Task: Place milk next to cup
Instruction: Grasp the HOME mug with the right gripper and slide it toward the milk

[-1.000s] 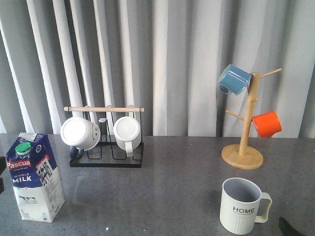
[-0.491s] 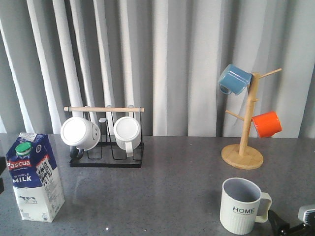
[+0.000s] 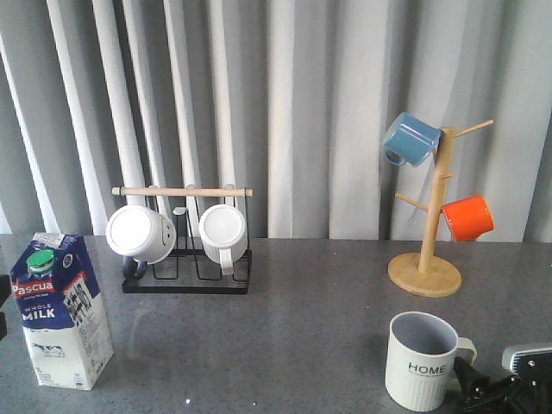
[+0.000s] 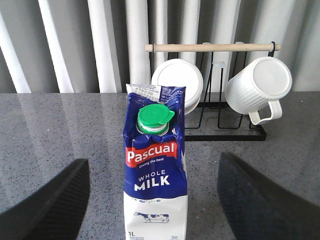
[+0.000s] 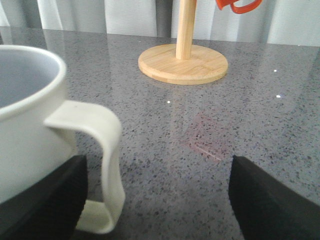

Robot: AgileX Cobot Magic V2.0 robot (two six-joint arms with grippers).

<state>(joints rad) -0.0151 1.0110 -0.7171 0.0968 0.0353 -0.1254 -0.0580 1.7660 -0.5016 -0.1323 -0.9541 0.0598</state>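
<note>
Right pincer (image 5: 155, 200) spread wide, low beside the cup's (image 3: 420, 360) handle.

Back on the grey speckled counter (image 3: 310, 319), a black wire rack (image 3: 185, 278) sits toward the left with a wooden rod (image 3: 183, 191) across its top. Two white mugs lie on their sides in it, the left mug (image 3: 141, 234) smooth and facing bottom-out, the right mug (image 3: 223, 233) ribbed, its handle pointing down. Over on the right stands a wooden mug tree (image 3: 429, 226) on a round base. A blue mug (image 3: 410, 139) hangs tilted from an upper peg, and an orange mug (image 3: 467, 217) hangs lower on the other side. Pale pleated curtains (image 3: 302, 103) fill the whole backdrop.
</note>
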